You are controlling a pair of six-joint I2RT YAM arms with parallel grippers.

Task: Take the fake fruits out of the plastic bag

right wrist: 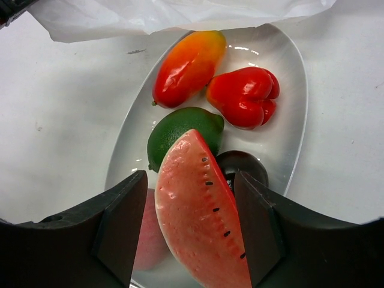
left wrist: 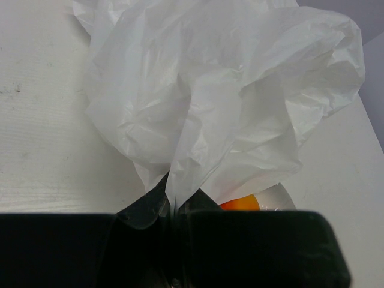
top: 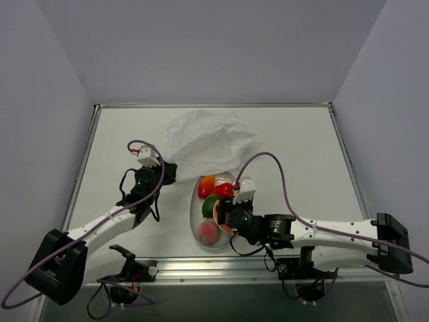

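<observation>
The crinkled white plastic bag (top: 208, 144) lies at the back of the table, and my left gripper (top: 167, 173) is shut on its near fold (left wrist: 173, 201). A white oval plate (right wrist: 294, 90) carries an orange-red fruit (right wrist: 187, 66), a red fruit (right wrist: 243, 96), a green round fruit (right wrist: 180, 129), a dark plum (right wrist: 243, 165) and a pink peach (right wrist: 150, 240). The watermelon slice (right wrist: 201, 210) stands between the fingers of my right gripper (right wrist: 191, 180) over the plate. The jaws are open, with a gap between the left finger and the slice.
The plate (top: 194, 215) sits between the two arms near the front edge, its far end tucked just under the bag's edge (right wrist: 168, 15). Grey walls close the table (top: 301, 147) at the back and sides.
</observation>
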